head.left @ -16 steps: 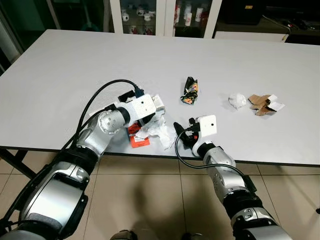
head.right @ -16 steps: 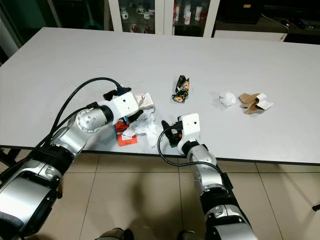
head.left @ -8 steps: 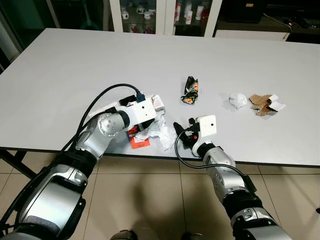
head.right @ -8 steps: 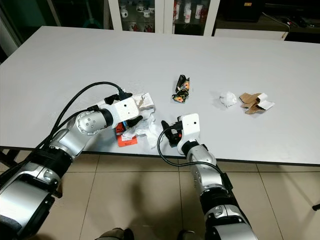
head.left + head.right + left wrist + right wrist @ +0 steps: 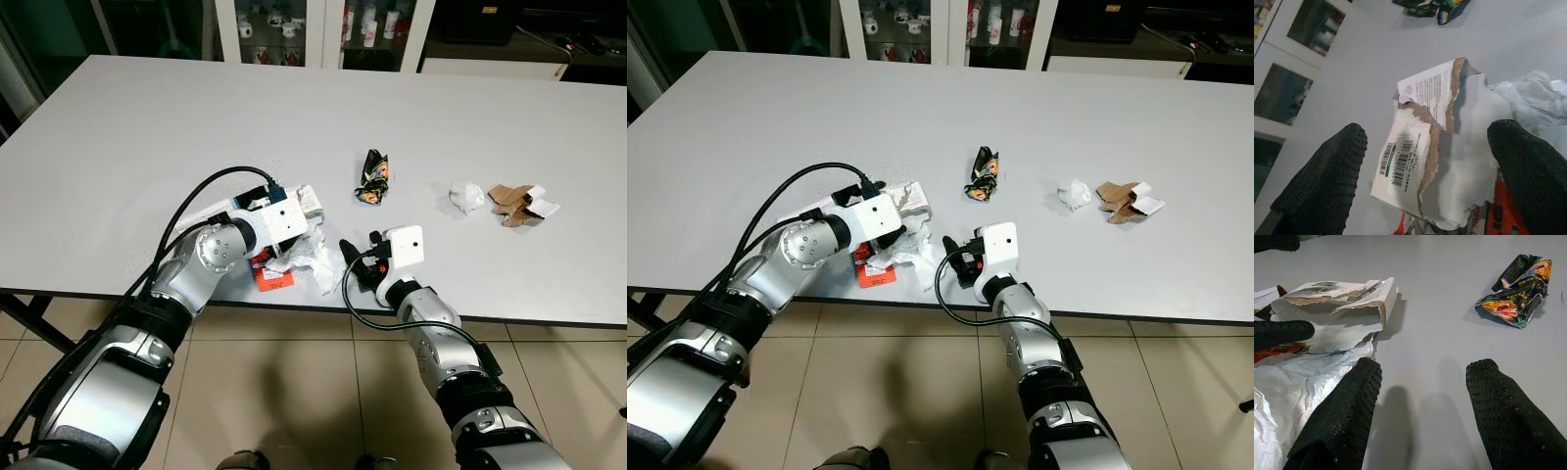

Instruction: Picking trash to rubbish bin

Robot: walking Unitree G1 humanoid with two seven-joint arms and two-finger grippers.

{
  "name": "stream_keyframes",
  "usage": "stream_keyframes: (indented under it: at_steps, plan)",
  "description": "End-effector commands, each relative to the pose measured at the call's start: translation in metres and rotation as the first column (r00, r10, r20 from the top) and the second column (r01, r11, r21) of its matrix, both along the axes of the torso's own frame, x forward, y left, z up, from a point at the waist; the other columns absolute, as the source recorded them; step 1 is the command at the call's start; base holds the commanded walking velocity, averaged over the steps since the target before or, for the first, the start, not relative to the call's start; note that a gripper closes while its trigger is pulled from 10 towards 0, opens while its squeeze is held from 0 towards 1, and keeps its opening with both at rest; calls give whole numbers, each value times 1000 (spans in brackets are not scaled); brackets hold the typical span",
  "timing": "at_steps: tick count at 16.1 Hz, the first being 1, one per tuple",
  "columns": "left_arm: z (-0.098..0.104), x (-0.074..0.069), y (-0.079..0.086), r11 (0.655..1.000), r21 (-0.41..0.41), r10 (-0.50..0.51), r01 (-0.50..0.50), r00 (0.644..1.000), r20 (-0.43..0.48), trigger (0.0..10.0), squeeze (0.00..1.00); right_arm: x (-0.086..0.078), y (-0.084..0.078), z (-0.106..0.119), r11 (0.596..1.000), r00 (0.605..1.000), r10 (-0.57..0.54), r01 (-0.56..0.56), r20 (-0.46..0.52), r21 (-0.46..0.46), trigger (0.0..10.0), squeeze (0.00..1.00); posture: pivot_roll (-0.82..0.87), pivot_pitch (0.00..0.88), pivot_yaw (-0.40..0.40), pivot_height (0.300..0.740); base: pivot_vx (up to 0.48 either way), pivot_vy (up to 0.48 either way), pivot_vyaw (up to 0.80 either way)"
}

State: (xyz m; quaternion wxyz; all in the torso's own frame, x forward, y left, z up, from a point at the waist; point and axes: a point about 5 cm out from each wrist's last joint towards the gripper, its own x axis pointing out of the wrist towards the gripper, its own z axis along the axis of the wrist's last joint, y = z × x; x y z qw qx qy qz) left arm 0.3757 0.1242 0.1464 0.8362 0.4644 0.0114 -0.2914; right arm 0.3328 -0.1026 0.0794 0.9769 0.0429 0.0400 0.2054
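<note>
Black rubber fingers of the left gripper (image 5: 1425, 161) are spread wide on either side of a torn white carton (image 5: 1422, 147) with a barcode, at the near edge of the grey table (image 5: 147, 127). Nothing is pinched yet. The carton lies on a small heap with crumpled white paper (image 5: 315, 257) and a red card (image 5: 272, 277) beneath. The right gripper (image 5: 1422, 382), just beside the heap, is likewise spread and empty, resting low over bare table.

Risks, as judged from this position:
- The heap sits at the table edge; a clumsy closing could push the red card or paper off onto the floor.
- The carton is flat and torn, so the fingers may slide over it or take only a flap.
- The two grippers are close together and could foul each other.

Farther out lie a crushed green snack wrapper (image 5: 371, 179), then a white paper ball (image 5: 465, 197) and torn brown cardboard (image 5: 519, 204), well apart from both arms. No bin can be made out.

View differences: the left wrist view gives the barcode, print and brown torn edge, unreadable from the head. The right wrist view shows the wrapper's colours and a left fingertip (image 5: 1281, 333) on the heap. The head views alone give the white paper ball and the brown cardboard.
</note>
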Motion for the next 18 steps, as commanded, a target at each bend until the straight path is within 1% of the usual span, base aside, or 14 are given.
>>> stream_keyframes:
  at_steps: [1,5,7,10,11,13,15,18]
  plan:
    - [-2,1,0,1000,10,27,-27,1000,6,10000,0,0,0,1,1000,1000,-7,7,2,7,10000,0,10,79,-1,740,0,0,0]
    - [3,6,0,997,22,66,-68,996,63,10000,0,0,-1,1,1000,1000,-14,14,5,10,10000,0,6,80,0,740,0,0,0]
    - [3,7,-1,996,15,86,-88,992,91,10000,0,0,0,1,1000,1000,-15,14,6,12,10000,0,5,79,2,740,0,0,0]
    - [-1,7,-1,994,23,104,-107,989,102,10000,0,0,1,2,1000,1000,-15,15,6,13,10000,0,4,81,3,740,0,0,0]
    - [-6,6,0,991,-15,137,-136,987,88,10000,0,1,1,3,1000,1000,-16,15,9,14,10000,0,3,82,5,740,0,0,0]
    - [-12,5,0,987,-23,158,-157,983,89,10000,0,1,2,4,1000,1000,-16,15,12,19,10000,0,-1,82,7,740,0,0,0]
    - [-16,4,0,986,-12,165,-164,981,107,10000,0,1,3,3,1000,1000,-13,13,11,17,10000,0,-3,82,7,740,0,0,0]
    - [-13,6,-3,985,-11,170,-170,974,151,10000,0,0,3,2,1000,1000,-11,11,9,17,10000,0,-1,83,7,740,0,0,0]
